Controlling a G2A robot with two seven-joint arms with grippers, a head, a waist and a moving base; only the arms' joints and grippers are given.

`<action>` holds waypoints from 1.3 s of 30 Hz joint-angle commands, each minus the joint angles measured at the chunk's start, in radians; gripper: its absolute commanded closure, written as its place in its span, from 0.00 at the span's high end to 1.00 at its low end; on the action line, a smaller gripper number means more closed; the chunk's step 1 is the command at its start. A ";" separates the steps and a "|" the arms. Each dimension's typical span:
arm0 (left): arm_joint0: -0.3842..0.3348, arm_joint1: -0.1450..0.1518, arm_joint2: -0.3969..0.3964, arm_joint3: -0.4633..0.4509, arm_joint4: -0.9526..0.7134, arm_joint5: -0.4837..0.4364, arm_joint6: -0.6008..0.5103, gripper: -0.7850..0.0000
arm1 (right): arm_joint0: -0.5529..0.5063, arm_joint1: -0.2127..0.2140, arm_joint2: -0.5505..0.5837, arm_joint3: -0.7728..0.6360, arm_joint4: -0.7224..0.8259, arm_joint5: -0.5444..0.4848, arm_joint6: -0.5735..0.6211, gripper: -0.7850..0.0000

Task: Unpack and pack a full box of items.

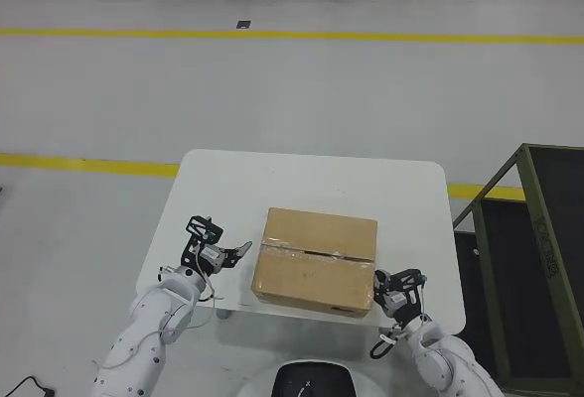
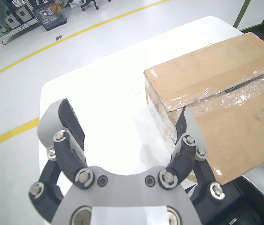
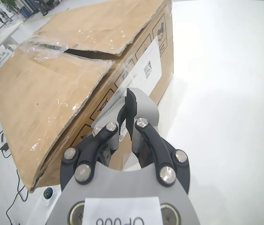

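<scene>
Sitting toward the near edge of the white counter, a brown cardboard box is seen with its top flaps folded down. A narrow dark gap is left between the flaps, and torn clear tape is stuck along the seam. The left hand is held just beside the box's left end, above the counter. Its fingers are spread wide and nothing is held between them. The right hand is held at the box's right end, close to the white label stuck on that side face. Its fingers are pressed together at the tips, and nothing can be made out between them.
</scene>
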 commanded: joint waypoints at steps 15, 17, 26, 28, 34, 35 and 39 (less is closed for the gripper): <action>0.003 -0.001 0.012 -0.045 0.001 -0.020 0.014 1.00 | -0.003 0.005 0.021 -0.039 -0.057 0.051 -0.057 0.00; 0.004 -0.001 0.024 -0.074 0.002 -0.041 0.014 1.00 | -0.033 0.012 0.051 -0.084 -0.060 0.054 -0.053 0.00; -0.022 -0.010 0.130 -0.133 0.023 -0.142 0.016 1.00 | -0.142 0.035 0.174 -0.236 -0.067 0.054 -0.022 0.00; -0.035 -0.014 0.162 -0.138 0.036 -0.152 0.015 1.00 | -0.160 0.039 0.197 -0.260 -0.075 0.056 -0.019 0.00; -0.078 -0.031 0.249 -0.126 0.035 -0.140 -0.021 1.00 | -0.207 0.045 0.248 -0.305 -0.065 0.068 -0.012 0.00; -0.078 -0.031 0.249 -0.126 0.035 -0.140 -0.021 1.00 | -0.214 0.046 0.254 -0.310 -0.064 0.067 -0.011 0.00; -0.078 -0.031 0.249 -0.126 0.035 -0.140 -0.021 1.00 | -0.230 0.048 0.275 -0.319 -0.056 0.070 -0.013 0.00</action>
